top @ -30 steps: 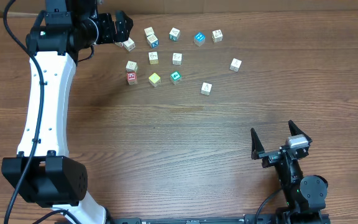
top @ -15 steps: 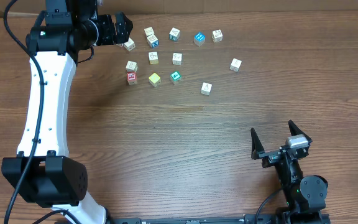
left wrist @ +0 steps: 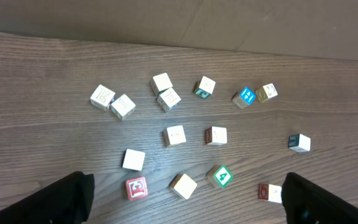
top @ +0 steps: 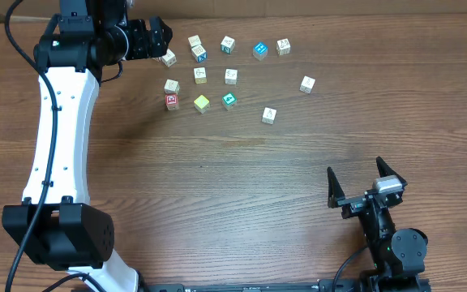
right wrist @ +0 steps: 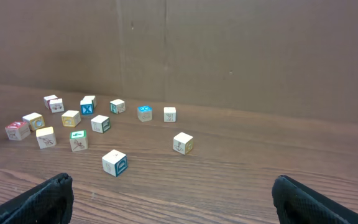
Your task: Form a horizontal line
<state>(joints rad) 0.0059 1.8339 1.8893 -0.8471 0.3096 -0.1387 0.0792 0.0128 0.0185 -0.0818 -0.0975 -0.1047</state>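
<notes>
Lettered cubes (top: 200, 75) scattered, wooden table (top: 217, 203)

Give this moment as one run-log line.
line: not formed | left gripper: open, empty, at edge of scattered small lettered cubes | right gripper: open, empty, parked away from cubes

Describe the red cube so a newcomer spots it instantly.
At the table's far side, cubes lie scattered right of the left arm. The red cube is at the group's near-left corner, just left of the yellow cube. It alone shows a red top.
</notes>
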